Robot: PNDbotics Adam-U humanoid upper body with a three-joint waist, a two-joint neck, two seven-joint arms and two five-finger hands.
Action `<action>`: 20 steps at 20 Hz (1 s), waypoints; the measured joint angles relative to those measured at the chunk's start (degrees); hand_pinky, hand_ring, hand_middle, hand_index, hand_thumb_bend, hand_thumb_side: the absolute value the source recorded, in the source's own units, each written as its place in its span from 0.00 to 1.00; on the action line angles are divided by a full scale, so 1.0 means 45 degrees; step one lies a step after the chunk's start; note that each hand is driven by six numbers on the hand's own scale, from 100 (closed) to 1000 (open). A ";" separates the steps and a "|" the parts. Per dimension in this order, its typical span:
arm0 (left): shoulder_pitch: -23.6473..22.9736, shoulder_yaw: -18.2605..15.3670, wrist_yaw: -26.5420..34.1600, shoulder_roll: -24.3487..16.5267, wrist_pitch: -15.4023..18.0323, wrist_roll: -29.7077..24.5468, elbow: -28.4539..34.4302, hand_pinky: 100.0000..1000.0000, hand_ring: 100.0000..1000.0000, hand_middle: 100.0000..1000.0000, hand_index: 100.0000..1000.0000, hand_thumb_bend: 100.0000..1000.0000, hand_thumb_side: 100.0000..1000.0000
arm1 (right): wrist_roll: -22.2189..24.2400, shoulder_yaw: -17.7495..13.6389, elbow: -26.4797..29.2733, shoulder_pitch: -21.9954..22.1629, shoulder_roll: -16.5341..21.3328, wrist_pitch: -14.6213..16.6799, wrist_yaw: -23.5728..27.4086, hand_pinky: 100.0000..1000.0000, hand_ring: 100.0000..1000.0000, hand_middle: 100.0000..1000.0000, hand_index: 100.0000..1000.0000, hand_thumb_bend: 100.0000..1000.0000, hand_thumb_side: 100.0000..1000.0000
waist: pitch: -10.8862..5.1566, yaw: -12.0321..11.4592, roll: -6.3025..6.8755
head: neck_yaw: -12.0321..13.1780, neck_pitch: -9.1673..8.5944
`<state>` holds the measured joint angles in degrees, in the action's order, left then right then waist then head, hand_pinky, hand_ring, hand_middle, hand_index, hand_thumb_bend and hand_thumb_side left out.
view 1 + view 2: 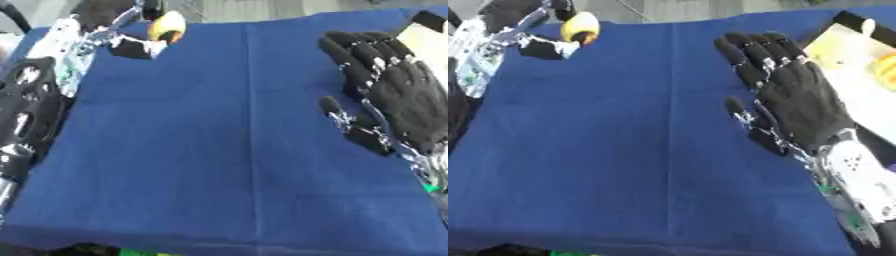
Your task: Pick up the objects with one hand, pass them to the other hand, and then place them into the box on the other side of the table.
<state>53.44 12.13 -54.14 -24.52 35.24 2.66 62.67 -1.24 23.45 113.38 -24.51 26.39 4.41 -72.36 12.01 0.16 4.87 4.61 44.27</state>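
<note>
A yellow rounded object point(579, 27) is held at the far left corner of the blue cloth, with the fingers and thumb of my left hand point(540, 47) curled round it. It hangs a little above the cloth. My right hand point(794, 95) is spread open over the right side of the cloth, fingers straight and pointing away, with nothing in it. A pale box with a dark rim point(852, 21) lies at the far right, just beyond the right hand's fingers. It holds an orange thing point(885, 70) and a pale yellow thing point(833, 49).
The blue cloth point(219, 140) covers the table. My left arm point(26, 110) runs along its left edge, black and silver. My right forearm point(855, 180) crosses the near right corner. Something green point(136, 251) peeks out below the near edge.
</note>
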 measured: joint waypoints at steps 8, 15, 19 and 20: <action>0.0164 0.0971 0.1784 0.1365 0.0559 -0.1986 0.0871 0.53 0.29 0.26 0.33 0.00 0.16 | 0.0054 0.0307 0.0000 -0.0493 0.0261 0.0565 0.0335 0.86 0.83 0.89 1.00 0.34 0.00 | -0.0012 -0.0245 -0.0158 | -0.0260 0.0000; 0.0219 0.1487 0.3522 0.2097 0.0566 -0.3540 0.1649 0.52 0.28 0.25 0.32 0.00 0.16 | 0.0209 0.0442 0.0000 -0.0609 0.0364 0.0681 0.0483 0.86 0.83 0.88 1.00 0.30 0.00 | -0.0014 -0.0431 -0.0212 | -0.0438 0.0000; 0.0213 0.1704 0.4328 0.2349 0.0456 -0.4351 0.2047 0.52 0.28 0.25 0.31 0.00 0.16 | 0.0275 0.0460 0.0000 -0.0606 0.0366 0.0632 0.0553 0.85 0.82 0.87 1.00 0.30 0.00 | -0.0014 -0.0435 -0.0260 | -0.0489 0.0000; 0.0208 0.1752 0.4498 0.2390 0.0433 -0.4532 0.2169 0.52 0.28 0.25 0.31 0.00 0.16 | 0.0286 0.0460 0.0000 -0.0605 0.0366 0.0620 0.0557 0.85 0.82 0.87 1.00 0.30 0.00 | -0.0014 -0.0435 -0.0256 | -0.0502 0.0000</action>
<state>54.38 20.01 -33.90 -13.76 37.18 -17.73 72.43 0.05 25.52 113.38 -27.23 28.03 7.20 -69.85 11.95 -1.80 3.71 2.35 44.27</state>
